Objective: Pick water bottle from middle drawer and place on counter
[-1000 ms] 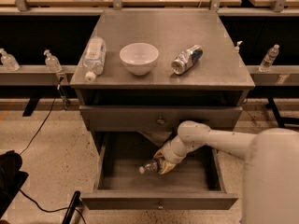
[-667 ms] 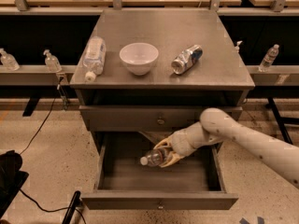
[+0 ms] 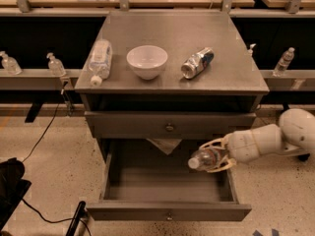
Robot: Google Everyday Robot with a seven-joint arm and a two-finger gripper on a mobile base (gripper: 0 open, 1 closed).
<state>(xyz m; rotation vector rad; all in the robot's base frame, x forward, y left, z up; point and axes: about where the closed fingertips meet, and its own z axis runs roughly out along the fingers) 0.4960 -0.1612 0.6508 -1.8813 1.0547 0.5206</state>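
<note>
Up-left of your fingers (image 3: 213, 143), the tabletop (image 3: 172, 31) carries one fat bottle (image 3: 98, 58), one bowl (image 3: 146, 61) and one can (image 3: 197, 63). Fingers are clamped on the one slim bottle (image 3: 205, 158). Its long axis is sideways with the cap pointing left, and it's over the right side of the open drawer (image 3: 167, 211). You have one arm only.

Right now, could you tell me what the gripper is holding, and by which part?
The gripper holds the water bottle around its body, cap end free, over the open drawer.
</note>
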